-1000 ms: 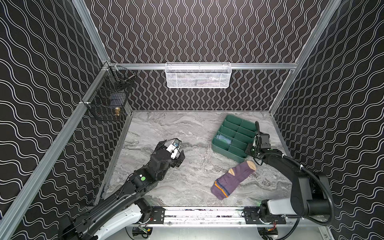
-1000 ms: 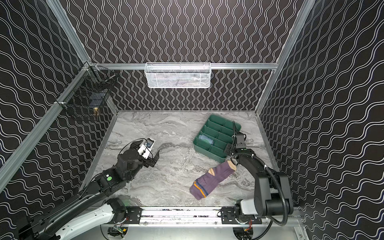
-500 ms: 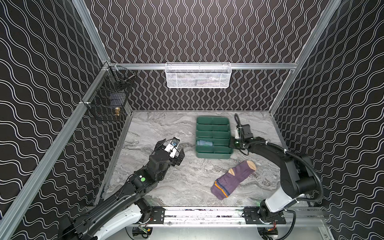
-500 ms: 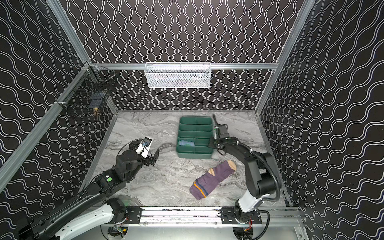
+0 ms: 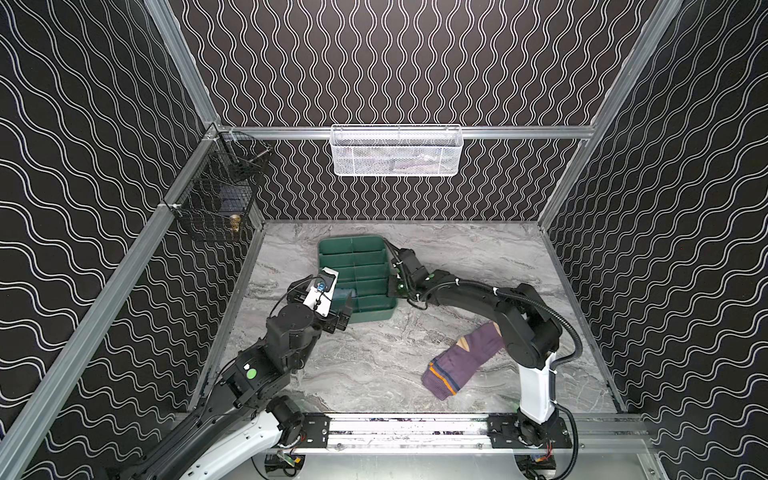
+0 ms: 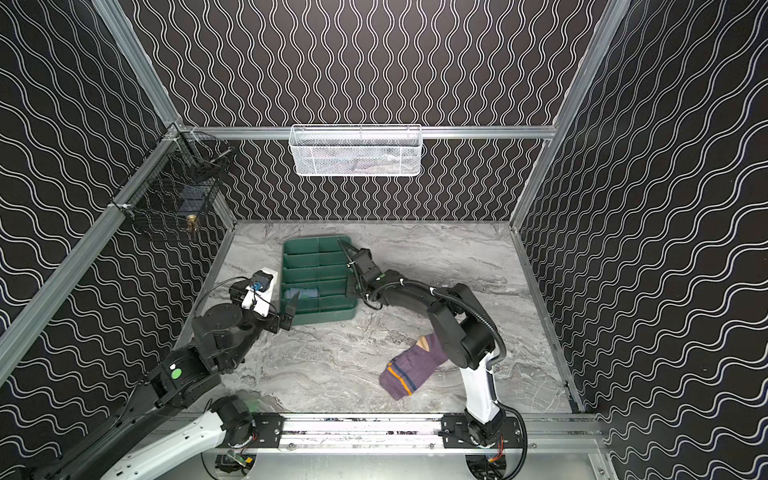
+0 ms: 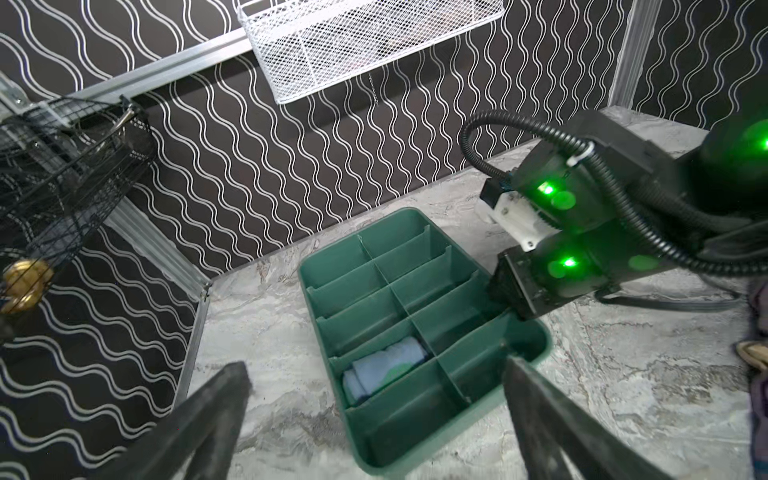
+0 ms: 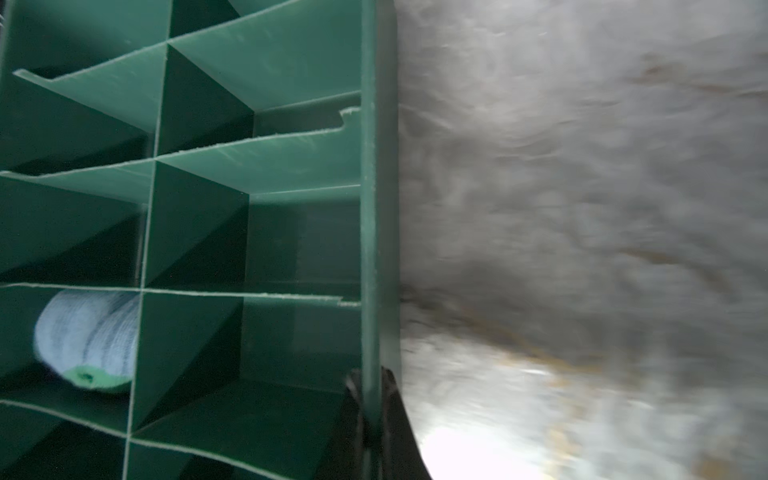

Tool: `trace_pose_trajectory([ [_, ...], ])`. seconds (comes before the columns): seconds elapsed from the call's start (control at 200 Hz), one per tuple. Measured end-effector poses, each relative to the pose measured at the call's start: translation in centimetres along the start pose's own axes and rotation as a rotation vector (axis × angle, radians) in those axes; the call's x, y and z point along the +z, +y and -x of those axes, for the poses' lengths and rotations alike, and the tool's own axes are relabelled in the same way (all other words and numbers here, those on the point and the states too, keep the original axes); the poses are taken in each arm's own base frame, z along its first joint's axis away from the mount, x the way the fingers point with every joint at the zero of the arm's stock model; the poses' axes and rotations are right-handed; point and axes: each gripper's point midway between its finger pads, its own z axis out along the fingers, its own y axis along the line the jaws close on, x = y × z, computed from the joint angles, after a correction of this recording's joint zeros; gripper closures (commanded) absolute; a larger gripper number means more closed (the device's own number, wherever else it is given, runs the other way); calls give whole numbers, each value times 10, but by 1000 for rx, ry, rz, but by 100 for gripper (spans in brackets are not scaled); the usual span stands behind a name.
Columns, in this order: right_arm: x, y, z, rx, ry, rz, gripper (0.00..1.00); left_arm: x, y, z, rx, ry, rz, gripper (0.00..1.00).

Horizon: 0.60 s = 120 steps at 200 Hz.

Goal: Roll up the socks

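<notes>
One of the socks, purple with tan heel (image 5: 461, 361) (image 6: 415, 368), lies flat at the front right, its toe end hidden by the right arm. The other, light blue with a green patch (image 7: 386, 368) (image 8: 89, 336) (image 6: 301, 293), sits rolled in a compartment of a green divided tray (image 5: 376, 318) (image 6: 328, 318) (image 7: 415, 453). My right gripper (image 8: 370, 382) (image 5: 393, 286) is shut on the tray's right wall (image 8: 370, 208). Just in front of the tray's near left corner hovers my left gripper (image 7: 374, 374) (image 5: 328, 307), open and holding nothing.
A white mesh basket (image 5: 397, 151) hangs on the back wall. A black wire basket (image 5: 216, 199) with a brass item hangs on the left wall. Patterned walls enclose the marble table on three sides. A metal rail (image 5: 415, 428) runs along the front.
My right gripper has dragged and turned the green tray from the back right over to the left of centre. The left gripper has risen a little. The purple sock has not moved.
</notes>
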Motion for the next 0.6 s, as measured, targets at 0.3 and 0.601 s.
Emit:
trace_pose_trajectory([
  [0.3,2,42,-5,-14,-35,59,56,-14,7,-9,-24,17,-3,1],
  [0.601,-84,29,23,-16,-193,59,39,-9,-15,-19,-11,60,-112,1],
])
